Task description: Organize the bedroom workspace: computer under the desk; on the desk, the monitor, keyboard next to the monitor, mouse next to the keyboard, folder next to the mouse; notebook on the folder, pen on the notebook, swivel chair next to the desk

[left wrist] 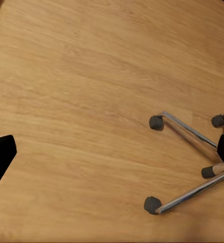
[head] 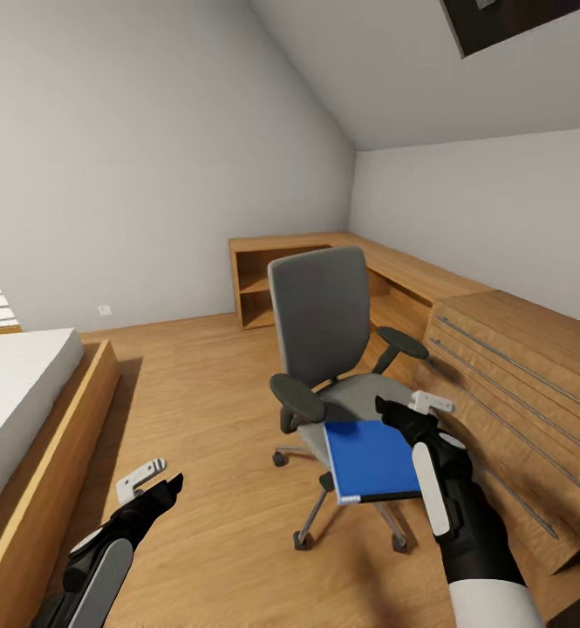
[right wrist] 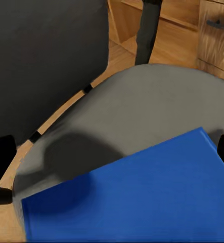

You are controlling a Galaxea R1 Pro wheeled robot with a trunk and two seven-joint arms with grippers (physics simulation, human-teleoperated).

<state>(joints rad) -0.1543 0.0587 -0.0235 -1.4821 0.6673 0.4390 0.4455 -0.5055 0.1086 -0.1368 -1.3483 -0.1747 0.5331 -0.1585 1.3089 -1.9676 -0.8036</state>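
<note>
Over the folder (head: 372, 460), right pincer (head: 409, 408) agape

We count one swivel chair (head: 324, 349), and on it two armrests (head: 296, 397). Under it, the left wrist view gives us four casters (left wrist: 155, 122) that we can see. There is one blue folder (head: 372, 460) on the seat. We see one bed (head: 15, 401), one skylight (head: 516, 17), one low open shelf (head: 263, 283), and one wooden drawer cabinet (head: 516, 384) with four long handles, as far as we can tell. Two grippers are in sight, the left gripper (head: 154, 484) and the right gripper (head: 412, 408).
</note>
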